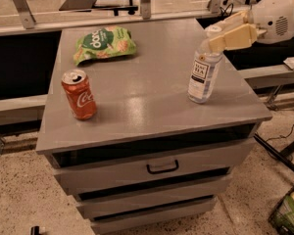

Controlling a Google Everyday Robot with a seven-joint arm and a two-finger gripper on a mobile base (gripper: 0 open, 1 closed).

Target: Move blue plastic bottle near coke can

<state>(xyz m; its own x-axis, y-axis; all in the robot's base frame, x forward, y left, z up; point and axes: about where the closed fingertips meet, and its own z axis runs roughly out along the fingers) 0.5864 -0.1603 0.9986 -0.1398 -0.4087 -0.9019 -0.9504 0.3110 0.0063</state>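
Now gripper (220, 33) closes around blue plastic bottle (202, 77)

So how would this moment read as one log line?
bottle: upright, right side of cabinet | gripper: at its neck | can: upright, left side | bottle not yet near can

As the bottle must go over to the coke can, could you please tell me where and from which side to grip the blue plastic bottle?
I'd grip the blue plastic bottle around its upper body, under the white cap, coming from the picture's right, where the gripper is, level with its neck. The bottle stands upright and slim near that table edge; the coke can stands opposite.
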